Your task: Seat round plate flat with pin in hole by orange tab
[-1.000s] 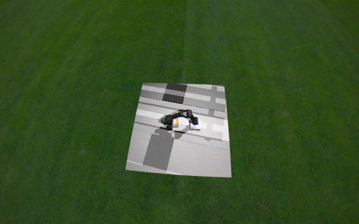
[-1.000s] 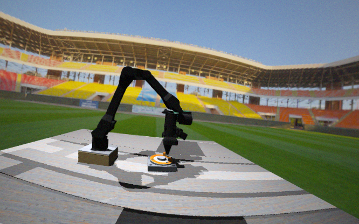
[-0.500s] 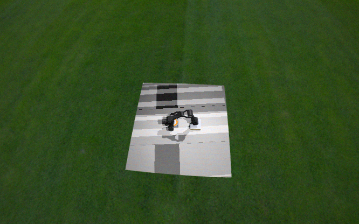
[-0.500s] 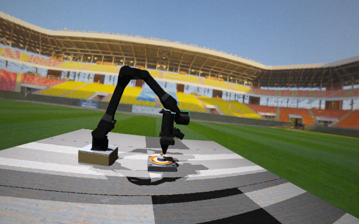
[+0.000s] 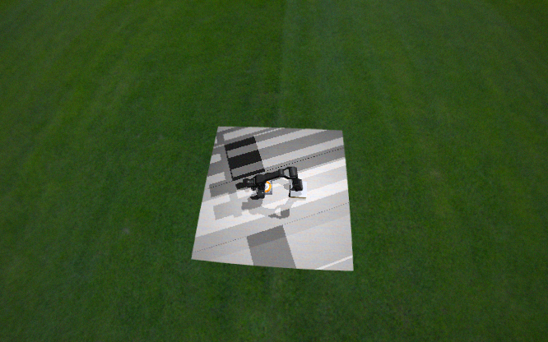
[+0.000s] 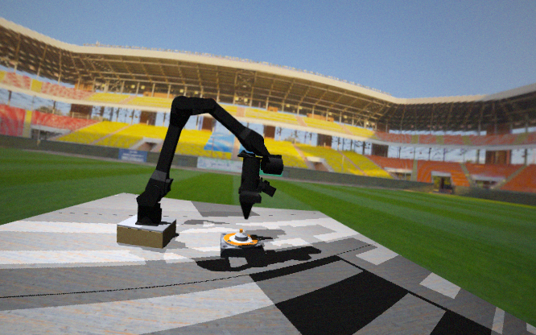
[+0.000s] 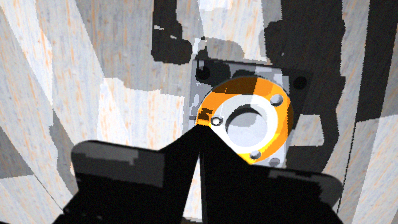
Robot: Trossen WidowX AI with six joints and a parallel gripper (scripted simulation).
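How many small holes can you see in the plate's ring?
3 in the wrist view on the plate: one beside the end effector, one upper right, one at bottom. More may be hidden.

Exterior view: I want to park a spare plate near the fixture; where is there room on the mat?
Room lies in front of the grey base and to its right, toward the grass. It is tighter between it and the arm's pedestal. The shut pincer hangs above the orange plate.
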